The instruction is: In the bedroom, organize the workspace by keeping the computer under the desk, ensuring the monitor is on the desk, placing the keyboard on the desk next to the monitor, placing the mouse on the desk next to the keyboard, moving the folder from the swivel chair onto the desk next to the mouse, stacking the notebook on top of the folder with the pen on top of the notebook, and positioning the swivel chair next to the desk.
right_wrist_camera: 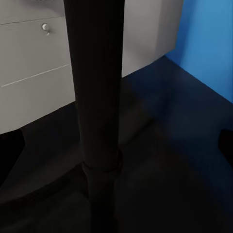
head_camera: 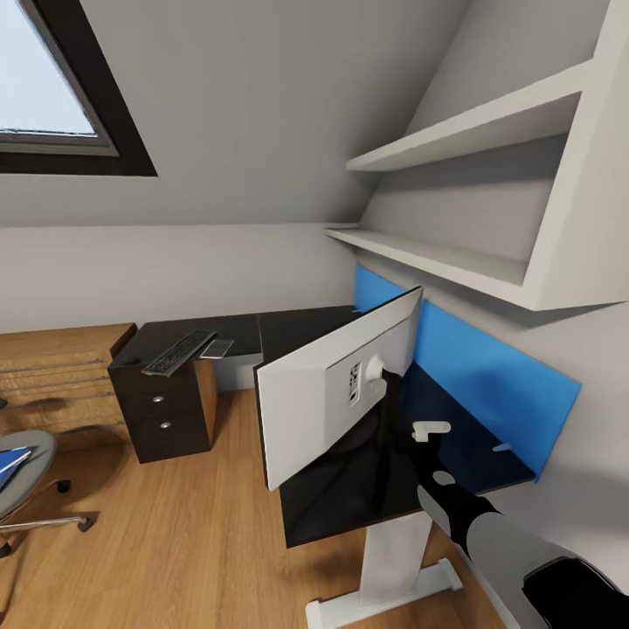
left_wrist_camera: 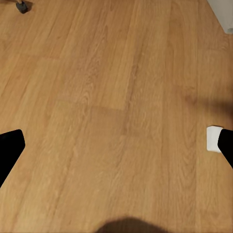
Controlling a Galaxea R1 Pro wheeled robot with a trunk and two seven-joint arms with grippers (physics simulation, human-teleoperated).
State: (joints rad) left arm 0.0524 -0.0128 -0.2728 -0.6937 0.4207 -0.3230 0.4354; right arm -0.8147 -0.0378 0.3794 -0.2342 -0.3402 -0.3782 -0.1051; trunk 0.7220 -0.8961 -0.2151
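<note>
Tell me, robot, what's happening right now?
Right pincer open around the monitor stand. Left pincer open over bare floor. Monitor stands on desk, back towards me. Nothing blocking.

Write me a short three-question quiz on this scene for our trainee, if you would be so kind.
1. True or false: the flat bright blue folder lies on the grey padded swivel chair.
2. The slim black keyboard lies on: A) the black desk, above the drawers; B) the wooden floor; C) a wall shelf.
3. What stands between the open right hand's fingers?
Key: 1 true; 2 A; 3 the large monitor's black stand post.
</note>
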